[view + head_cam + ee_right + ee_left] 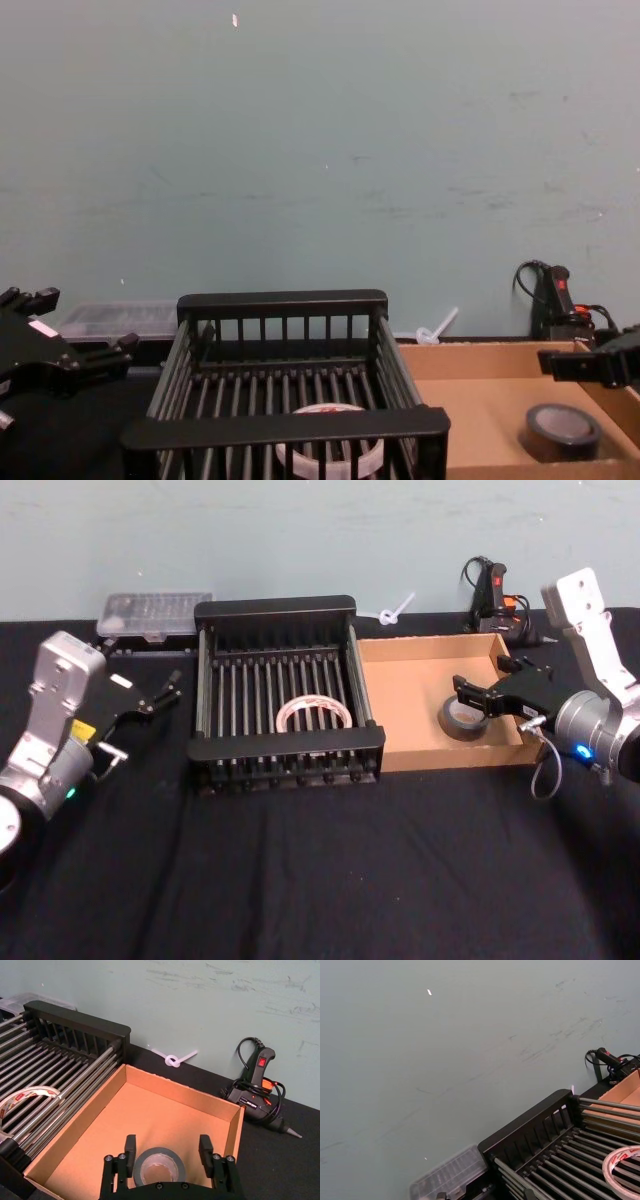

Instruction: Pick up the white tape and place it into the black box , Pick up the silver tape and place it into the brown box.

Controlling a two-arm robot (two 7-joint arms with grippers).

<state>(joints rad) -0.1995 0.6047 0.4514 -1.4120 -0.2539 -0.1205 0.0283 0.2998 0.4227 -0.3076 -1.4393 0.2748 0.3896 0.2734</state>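
Note:
The white tape (312, 713) lies flat on the slatted bottom of the black box (285, 745), near its front; the same white tape (330, 452) shows low behind the black box's front rim (285, 425). The silver tape (460, 721) rests on the floor of the brown box (410, 675), toward its front right. My right gripper (462, 694) hovers just over it, open; in the right wrist view its fingers (130, 1147) stand wider than the silver tape (159, 1166) and do not touch it. My left gripper (165, 692) sits open, left of the black box.
A clear plastic case (155, 615) lies behind the black box's left corner. A glue gun (495, 592) with its cord and a knotted white tie (395, 610) sit against the wall behind the brown box. Black cloth covers the table in front.

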